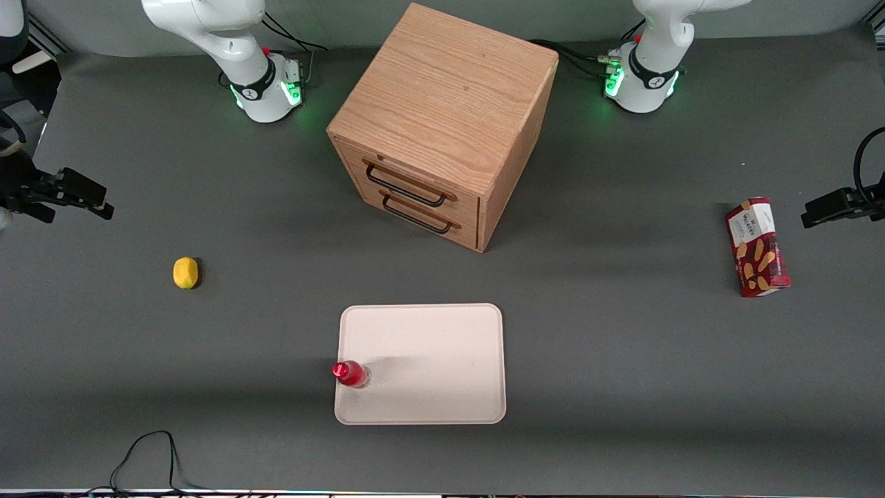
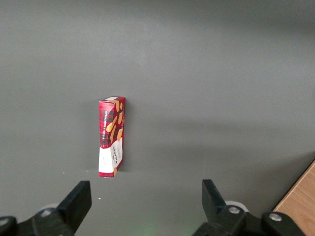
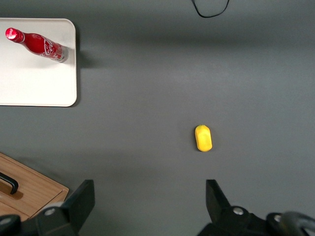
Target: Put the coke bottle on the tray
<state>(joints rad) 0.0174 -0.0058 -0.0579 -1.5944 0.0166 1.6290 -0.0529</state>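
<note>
The coke bottle (image 1: 351,373) (image 3: 37,43), small and red with a red cap and white lettering, stands upright on the tray (image 1: 429,360) (image 3: 34,78). It is close to the tray's rim, near the middle of the side at the working arm's end. The tray is pale cream, flat, with rounded corners, and lies in front of the wooden cabinet. My gripper (image 1: 97,200) (image 3: 149,189) hangs open and empty well above the table at the working arm's end, apart from the bottle. Only bare grey table shows between its fingers (image 3: 84,194).
A yellow lemon (image 1: 185,272) (image 3: 203,138) lies on the table between my gripper and the tray. A wooden two-drawer cabinet (image 1: 442,117) (image 3: 29,191) stands mid-table. A red biscuit box (image 1: 757,247) (image 2: 112,136) lies toward the parked arm's end. A black cable (image 1: 148,456) loops near the front edge.
</note>
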